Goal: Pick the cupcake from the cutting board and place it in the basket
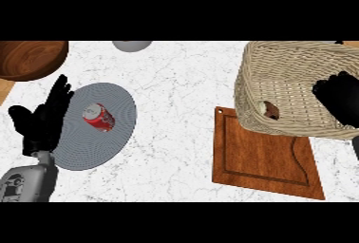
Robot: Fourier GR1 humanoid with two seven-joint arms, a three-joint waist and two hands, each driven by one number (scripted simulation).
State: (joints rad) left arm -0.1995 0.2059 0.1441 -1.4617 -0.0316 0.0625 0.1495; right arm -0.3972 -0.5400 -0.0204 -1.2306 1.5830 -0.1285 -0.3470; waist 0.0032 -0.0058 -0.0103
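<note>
**Cupcake lying in basket, right hand above it**

Nearest, at the lower left: the left forearm [28,182], grey, coming up from the bottom edge. Its left hand [41,121] is open, fingers straight and pointing up, resting at the left rim of a grey plate [77,152]. On the plate, just right of the fingers, stands a red can [99,117].

Lower right: a wooden cutting board [263,159], bare on top, set at a slight tilt on the white marble counter [175,85]. It sits below and to the left of the right hand.

Further back, the woven basket [280,71] overlaps the board's far edge. The cupcake [269,110] lies inside it, low against the near-left wall, partly hidden by the weave. The right hand [340,97] hangs over the basket's right side, right of the cupcake and apart from it; fingers look loosely spread, nothing in them.

Far left corner, beyond the left hand: a brown wooden bowl [28,59], cut by the edge. At the far edge, a small grey round object [132,45], only partly visible.
</note>
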